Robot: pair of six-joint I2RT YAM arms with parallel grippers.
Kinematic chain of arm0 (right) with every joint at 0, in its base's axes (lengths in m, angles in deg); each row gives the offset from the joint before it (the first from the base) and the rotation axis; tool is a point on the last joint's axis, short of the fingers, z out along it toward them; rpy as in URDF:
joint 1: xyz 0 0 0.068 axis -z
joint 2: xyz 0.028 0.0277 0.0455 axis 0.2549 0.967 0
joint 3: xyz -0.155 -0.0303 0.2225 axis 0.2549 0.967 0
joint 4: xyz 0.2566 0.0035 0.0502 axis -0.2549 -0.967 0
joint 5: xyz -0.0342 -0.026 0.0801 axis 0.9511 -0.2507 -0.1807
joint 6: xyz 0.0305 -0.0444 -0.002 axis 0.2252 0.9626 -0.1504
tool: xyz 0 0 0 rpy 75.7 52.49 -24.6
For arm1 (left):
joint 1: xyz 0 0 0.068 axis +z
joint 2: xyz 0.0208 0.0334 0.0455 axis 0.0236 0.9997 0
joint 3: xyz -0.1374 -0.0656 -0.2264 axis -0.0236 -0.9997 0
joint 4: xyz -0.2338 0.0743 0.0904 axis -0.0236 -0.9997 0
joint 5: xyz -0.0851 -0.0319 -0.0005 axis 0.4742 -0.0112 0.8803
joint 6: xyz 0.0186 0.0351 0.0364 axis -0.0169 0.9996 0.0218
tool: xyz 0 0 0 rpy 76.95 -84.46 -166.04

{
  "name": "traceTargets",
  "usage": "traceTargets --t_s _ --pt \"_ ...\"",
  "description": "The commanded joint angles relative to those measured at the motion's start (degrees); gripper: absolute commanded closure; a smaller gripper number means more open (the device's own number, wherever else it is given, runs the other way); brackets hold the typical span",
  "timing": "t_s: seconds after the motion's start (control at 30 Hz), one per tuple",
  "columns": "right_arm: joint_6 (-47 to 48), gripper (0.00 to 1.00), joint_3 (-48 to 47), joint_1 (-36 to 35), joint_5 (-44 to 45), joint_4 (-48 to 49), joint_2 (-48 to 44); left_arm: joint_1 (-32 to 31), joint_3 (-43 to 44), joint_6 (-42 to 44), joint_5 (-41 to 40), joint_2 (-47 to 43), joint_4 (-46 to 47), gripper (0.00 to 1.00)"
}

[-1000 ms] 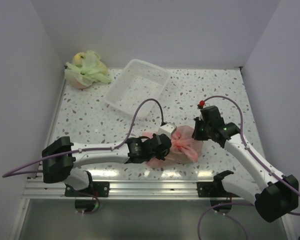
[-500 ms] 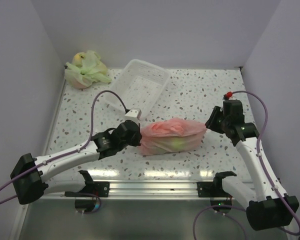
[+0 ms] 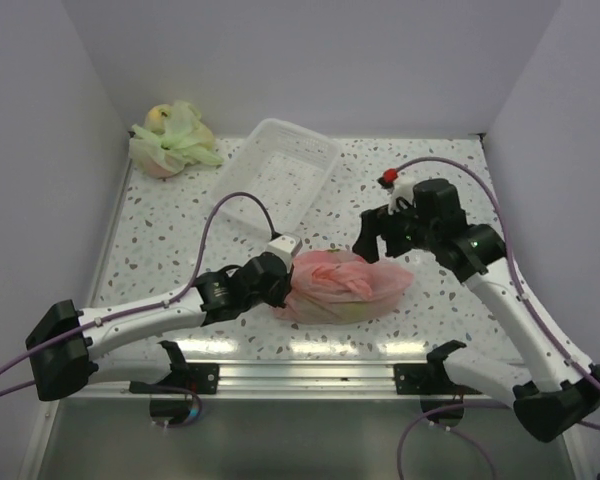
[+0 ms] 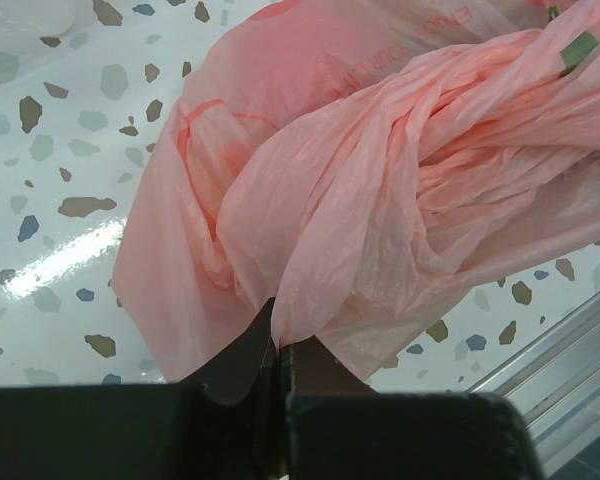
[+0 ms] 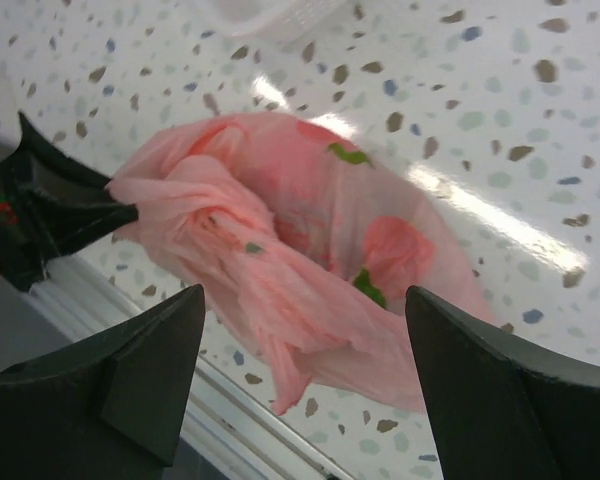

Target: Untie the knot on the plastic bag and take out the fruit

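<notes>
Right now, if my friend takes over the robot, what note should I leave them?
Left claw: shut, pinching a fold of the pink bag at its left end.
Right claw: open, above the bag, holding nothing.
Knot: looks tied.
Fruit: inside the bag.
Done: nothing out yet.
Left to do: untie, take fruit out.
</notes>
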Motion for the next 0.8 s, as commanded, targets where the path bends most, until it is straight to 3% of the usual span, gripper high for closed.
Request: traceTargets --t_s 0.0,0.23,0.33,0.37,0.5,0.67,0.77 --pt "2.8 0.15 -1.5 -9.7 0.5 -0.6 5.4 -0.5 2.3 2.0 -0.5 -0.8 1.3 1.00" --pt "4.0 0.18 0.3 -18.5 12.2 -0.5 11.9 -0.6 1.7 1.6 -1.2 -1.8 -0.6 1.00" --pt "3.8 0.41 1.6 -18.8 15.3 -0.8 12.3 -0.6 1.1 0.7 -2.5 -2.4 -1.4 1.00" --pt "3.5 0.64 2.0 -18.8 17.7 -0.9 11.6 -0.6 0.5 0.3 -2.8 -2.8 -1.4 1.00" --pt "3.3 1.00 2.3 -18.8 22.8 -2.4 9.9 -0.5 -0.9 -2.5 -2.9 -3.5 -1.8 1.00" --pt "-1.2 1.00 -0.2 -18.6 32.7 -3.9 4.5 -0.5 -2.1 -7.5 -5.4 -3.5 -5.8 1.00" --pt "-9.7 1.00 1.2 -17.6 42.6 -1.3 -2.6 -0.5 -2.5 -12.9 -8.0 -4.2 -9.4 1.00"
